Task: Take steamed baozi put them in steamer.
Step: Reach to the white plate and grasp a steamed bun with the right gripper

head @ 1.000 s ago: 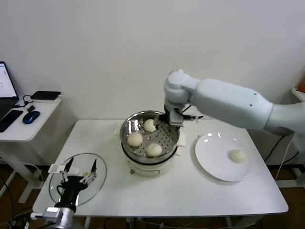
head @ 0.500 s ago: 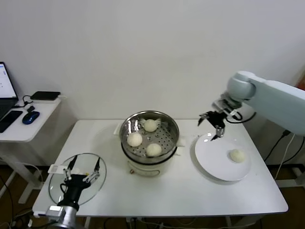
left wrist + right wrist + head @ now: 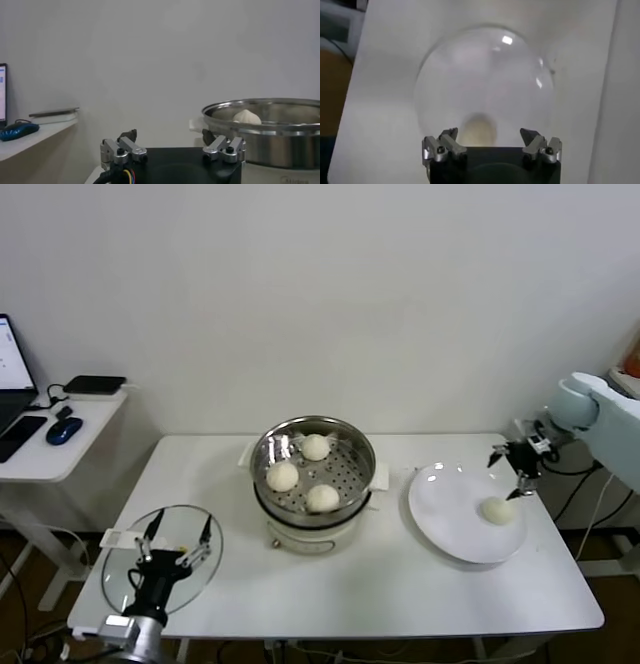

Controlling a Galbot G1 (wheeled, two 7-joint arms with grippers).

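Three buns (image 3: pixel 300 473) are seen in the steamer (image 3: pixel 313 446); one bun (image 3: pixel 498 510) remains on the plate (image 3: pixel 450 519) at 3 o'clock, below the spread right gripper (image 3: pixel 511 464). Left gripper (image 3: pixel 170 546), spread, is parked over the glass lid (image 3: pixel 205 562).

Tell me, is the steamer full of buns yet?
Not yet. Three buns sit in the steamer; one bun is on the plate, below the open right gripper.
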